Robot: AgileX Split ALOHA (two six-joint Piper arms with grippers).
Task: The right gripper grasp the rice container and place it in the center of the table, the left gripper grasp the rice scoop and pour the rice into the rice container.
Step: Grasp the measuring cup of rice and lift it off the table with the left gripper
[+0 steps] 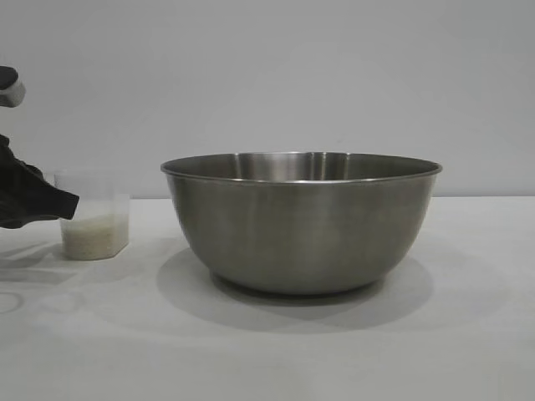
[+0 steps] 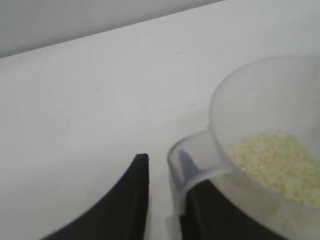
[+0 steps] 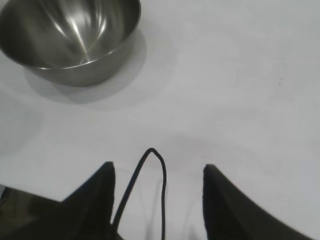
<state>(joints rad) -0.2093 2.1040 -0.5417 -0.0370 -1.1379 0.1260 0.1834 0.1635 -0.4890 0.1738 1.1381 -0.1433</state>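
At the middle of the white table (image 1: 468, 334) stands the steel bowl (image 1: 301, 221), upright and with nothing showing inside it in the right wrist view. The right gripper (image 3: 157, 175) is well apart from the bowl, above bare tabletop, its two dark fingers spread wide with nothing between them and a thin black cable (image 3: 145, 185) looping down between them.

Far off to the bowl's side, at the exterior view's left edge, the left gripper (image 1: 38, 205) sits at the small clear plastic cup (image 1: 94, 215). The cup stands upright on the table with a pale layer of rice (image 1: 94, 236) in its lower part. In the left wrist view the gripper's fingers (image 2: 131, 200) lie on either side of the cup's side handle (image 2: 192, 160), one finger beside it with a narrow gap, the other under the cup's wall; whether they press on the handle cannot be told. The cup (image 2: 265, 145) is just in front of this gripper, and the rice (image 2: 277, 162) covers its floor.
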